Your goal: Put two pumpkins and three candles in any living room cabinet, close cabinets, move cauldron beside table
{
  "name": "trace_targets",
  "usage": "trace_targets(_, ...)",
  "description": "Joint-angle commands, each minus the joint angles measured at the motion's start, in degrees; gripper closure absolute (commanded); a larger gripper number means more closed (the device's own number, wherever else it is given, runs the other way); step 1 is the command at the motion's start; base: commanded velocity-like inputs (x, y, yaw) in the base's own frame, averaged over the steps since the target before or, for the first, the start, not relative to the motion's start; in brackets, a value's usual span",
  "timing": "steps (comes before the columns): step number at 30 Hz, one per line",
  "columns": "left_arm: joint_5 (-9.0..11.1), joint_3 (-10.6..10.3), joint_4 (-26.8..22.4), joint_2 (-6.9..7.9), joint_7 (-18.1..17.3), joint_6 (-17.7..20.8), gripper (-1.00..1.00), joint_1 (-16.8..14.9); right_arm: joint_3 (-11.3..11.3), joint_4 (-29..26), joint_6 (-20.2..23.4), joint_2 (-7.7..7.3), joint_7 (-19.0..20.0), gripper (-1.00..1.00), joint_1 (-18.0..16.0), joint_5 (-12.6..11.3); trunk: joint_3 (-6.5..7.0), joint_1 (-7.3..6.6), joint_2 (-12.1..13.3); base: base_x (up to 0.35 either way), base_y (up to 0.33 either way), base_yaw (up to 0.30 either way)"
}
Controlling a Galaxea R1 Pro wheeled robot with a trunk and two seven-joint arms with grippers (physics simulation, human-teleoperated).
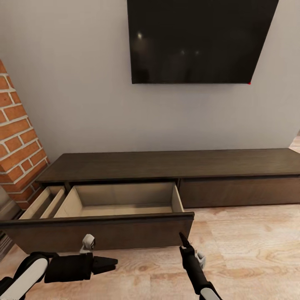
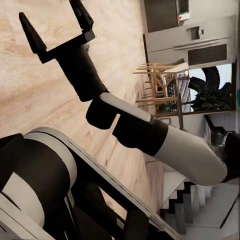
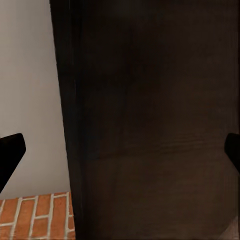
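The long low dark-brown cabinet [image 1: 166,164] stands against the wall. Its wide left drawer [image 1: 125,200] is pulled out, pale beige inside, with nothing in it. A narrow drawer [image 1: 41,202] beside it is also out. My right gripper [image 1: 182,237] points up at the wide drawer's dark front [image 3: 150,125], just short of it. It is open, its fingers spread wide [image 2: 51,12]. My left gripper [image 1: 111,263] hovers low over the floor below that drawer front, pointing right, its jaws seen edge-on. Pumpkins, candles, cauldron and table are out of view.
A dark TV [image 1: 200,41] hangs on the wall above the cabinet. A brick pillar [image 1: 16,137] stands at the left end. Wood floor [image 1: 250,250] spreads to the right. Far behind, wooden dining chairs [image 2: 160,80], a fridge [image 2: 195,40] and stairs [image 2: 185,210] show.
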Motion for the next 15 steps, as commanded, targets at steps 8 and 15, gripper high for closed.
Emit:
trace_targets(8,2.39,0.25,0.38,0.06,-0.09,0.19,-1.00,-0.05,1.33,-0.15,14.20,-0.16,-5.14,-1.00,-0.03,-0.10,1.28,-0.17,0.06,-0.001,0.000,0.000)
trace_targets(15,2.39,0.18,0.40,0.07,-0.03,0.26,-1.00,-0.05,1.64,-0.11,23.15,-0.77,-8.96,-1.00,-0.03,0.10,2.83,-0.35,0.15,0.000,0.000,0.000)
